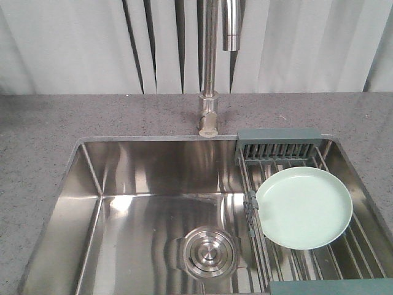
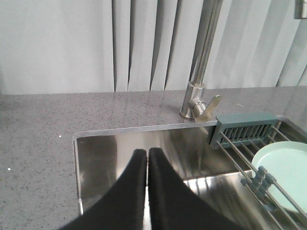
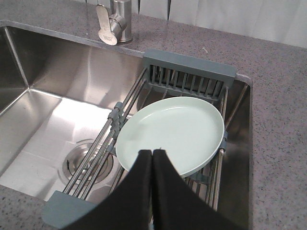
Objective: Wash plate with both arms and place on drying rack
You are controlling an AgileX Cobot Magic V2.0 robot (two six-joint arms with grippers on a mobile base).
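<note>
Evidently both jaws sit clenched, empty. The plate (image 1: 304, 208) looks stiff, light, probably slick; I'd pinch its raised rim.

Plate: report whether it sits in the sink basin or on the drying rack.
On the drying rack. The plate lies face up across its wire bars, just in front of the slotted end piece.

Plain mint-green plate (image 1: 304, 208), grey-green ends on drying rack (image 1: 279, 136), speckled grey counter (image 1: 123, 117)

Passage is left over the sink's (image 1: 141, 227) left half; the right is blocked by the drying rack (image 1: 279, 150) and plate (image 1: 304, 207).
</note>
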